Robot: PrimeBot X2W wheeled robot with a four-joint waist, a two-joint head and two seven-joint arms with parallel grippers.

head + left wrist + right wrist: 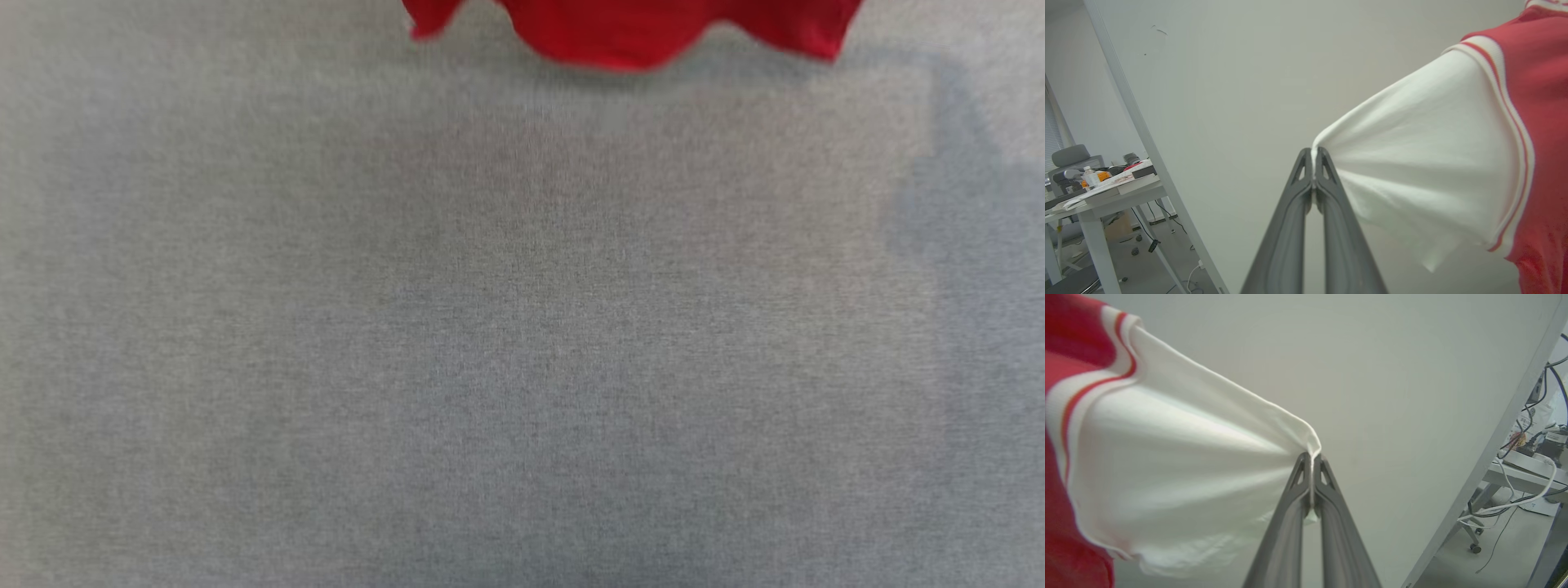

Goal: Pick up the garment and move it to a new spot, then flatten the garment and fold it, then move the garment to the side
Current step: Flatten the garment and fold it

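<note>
Across the head view: a grey woven tabletop [522,343], bare in front of the robot, with a soft shadow toward its right side. Behind both arms stands a pale plain wall [1257,81], edged by a slanted white frame post [1139,122]. Past the post on the left arm's side is a white desk [1106,194] stacked with papers, a grey office chair [1070,156] behind it, and a small bottle [1090,176] on top. On the right arm's side there is a second desk [1519,467] with a white cable [1531,500] looping off it. None of this is near the arms. The shirt [645,33] shows as a wavy red hem at the top edge of the head view, blurred; hem contact with the tabletop not determinable. The left gripper [1314,154] has its fingers pressed together on the edge of one white sleeve [1433,163], cloth fanning out taut to its right, toward the red body. The right gripper [1312,457] is likewise pinched on the other sleeve [1167,465], cloth stretching away to its left.
</note>
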